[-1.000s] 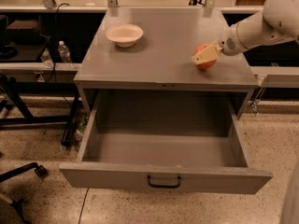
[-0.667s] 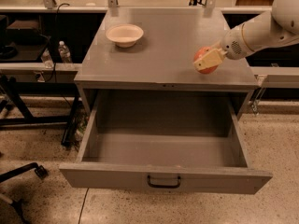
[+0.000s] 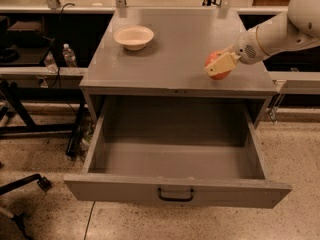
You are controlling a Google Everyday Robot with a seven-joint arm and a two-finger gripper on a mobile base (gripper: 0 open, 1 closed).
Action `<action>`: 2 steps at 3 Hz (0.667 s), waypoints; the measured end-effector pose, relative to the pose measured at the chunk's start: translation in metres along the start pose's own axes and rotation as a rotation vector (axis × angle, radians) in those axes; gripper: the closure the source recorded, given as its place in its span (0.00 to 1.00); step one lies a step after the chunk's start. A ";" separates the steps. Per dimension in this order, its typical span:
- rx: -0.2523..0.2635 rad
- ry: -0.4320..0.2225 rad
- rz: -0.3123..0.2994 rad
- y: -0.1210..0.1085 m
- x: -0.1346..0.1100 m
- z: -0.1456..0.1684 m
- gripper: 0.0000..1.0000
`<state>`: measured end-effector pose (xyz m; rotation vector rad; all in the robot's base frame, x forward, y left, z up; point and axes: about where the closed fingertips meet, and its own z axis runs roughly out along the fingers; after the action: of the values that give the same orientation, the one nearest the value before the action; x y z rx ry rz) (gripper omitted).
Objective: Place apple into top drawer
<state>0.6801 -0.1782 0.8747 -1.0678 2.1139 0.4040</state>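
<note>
– One water bottle [image 3: 69, 56] far left, upright, just off the cabinet's left edge. And on the cabinet top [image 3: 180, 54]?
– Towards the left rear, a cream bowl [image 3: 133, 37], well back from the front edge. Bare grey across the middle.
– Below that?
– Top drawer [image 3: 125, 189] standing open, far out in front of the cabinet, whole grey bottom showing. Black handle [image 3: 176, 195] at the centre of the front panel. Speckled floor [image 3: 295, 149] showing on both sides.
– And to the right?
– Gripper [image 3: 218, 67] near the right front edge of the top, reaching in from the right on a white arm [image 3: 280, 31]. Fingers clamped either side of the apple [image 3: 212, 59]. Apple behind the drawer opening, not over it; resting or lifted, cannot tell.
</note>
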 end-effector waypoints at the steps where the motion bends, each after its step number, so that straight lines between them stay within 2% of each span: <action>1: -0.013 0.009 0.038 0.029 0.012 -0.013 1.00; 2: 0.019 -0.002 0.083 0.071 0.021 -0.036 1.00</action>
<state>0.5983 -0.1670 0.8816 -0.9704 2.1616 0.4233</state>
